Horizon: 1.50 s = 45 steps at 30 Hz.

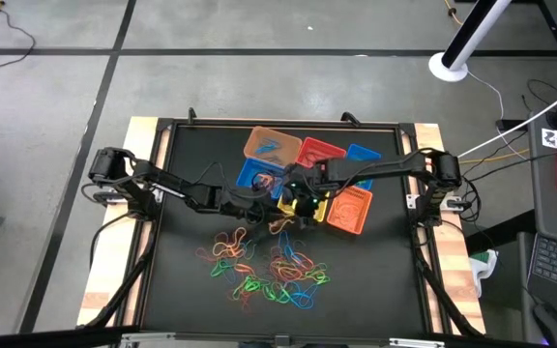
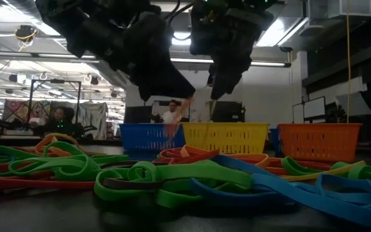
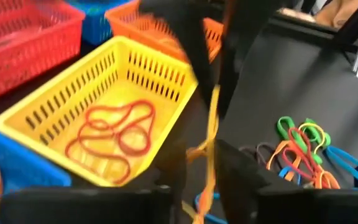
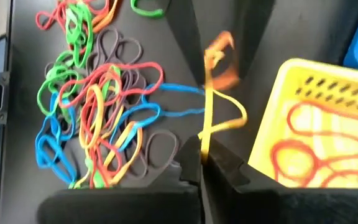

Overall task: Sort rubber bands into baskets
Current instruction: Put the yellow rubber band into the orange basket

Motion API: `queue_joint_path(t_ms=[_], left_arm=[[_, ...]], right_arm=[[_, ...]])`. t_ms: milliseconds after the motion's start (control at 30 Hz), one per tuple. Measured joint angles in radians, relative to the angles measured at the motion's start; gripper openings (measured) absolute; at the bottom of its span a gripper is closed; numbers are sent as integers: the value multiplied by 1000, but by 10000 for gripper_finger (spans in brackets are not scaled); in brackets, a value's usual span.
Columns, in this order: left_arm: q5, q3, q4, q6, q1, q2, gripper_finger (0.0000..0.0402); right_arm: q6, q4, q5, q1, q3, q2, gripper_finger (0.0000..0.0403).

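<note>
Both arms meet over the middle of the desk (image 1: 177, 242), just beside the yellow basket (image 3: 55, 118). The right jaws (image 4: 202, 163) are pressed together on a yellow rubber band (image 4: 219, 118), which rises from between their tips in a loose loop and stretches away from them toward the left jaws (image 3: 201, 168). From the left wrist view, that same band runs as a thin yellow-orange strand between the two dark fingers (image 3: 244, 180), which stand partly apart with a clear gap between them, so they do not look clamped on it. The yellow basket sits right next to both jaws, on the side away from the loose pile, and red rubber bands (image 3: 114, 134) lie curled on its floor. Beyond it, farther from the jaws, stand a red basket (image 3: 23, 43), a blue basket (image 3: 95, 22) and an orange basket (image 3: 145, 28); another blue basket (image 1: 254, 174) and a tan-orange basket (image 1: 269, 145) sit close by in the same cluster. On the other side of the jaws, near the front of the desk, lies the pile of rubber bands (image 1: 269, 271), a tangle of red, orange, yellow, green and blue loops lying flat and overlapping. In the low view the two jaws hang above this pile, clear of it. Across the room, behind the baskets, a person (image 2: 171, 113) is visible.
</note>
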<state>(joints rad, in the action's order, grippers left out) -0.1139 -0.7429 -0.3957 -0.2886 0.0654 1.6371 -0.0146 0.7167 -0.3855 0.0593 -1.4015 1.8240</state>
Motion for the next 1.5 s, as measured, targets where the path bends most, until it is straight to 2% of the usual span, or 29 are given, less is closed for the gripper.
queue_joint_path(t_ms=[133,267,567,800,1000,1133,1500], left_arm=[[0,0,39,-16,0,0,135],[0,0,83,-21,0,0,162],[0,0,136,15,0,0,168],[0,0,141,10,0,0,168],[0,0,142,9,0,0,168],[0,0,148,-1,0,0,168],[-1,0,153,-12,6,0,169]], right_arm=[[23,109,0,-1,-52,-1,8],[54,241,0,-1,-111,-2,3],[152,596,0,-1,-224,-3,2],[263,852,23,-1,-241,-4,1],[289,856,67,0,-239,-33,1],[314,856,132,0,-239,-89,1],[291,855,395,75,-239,-225,1]])
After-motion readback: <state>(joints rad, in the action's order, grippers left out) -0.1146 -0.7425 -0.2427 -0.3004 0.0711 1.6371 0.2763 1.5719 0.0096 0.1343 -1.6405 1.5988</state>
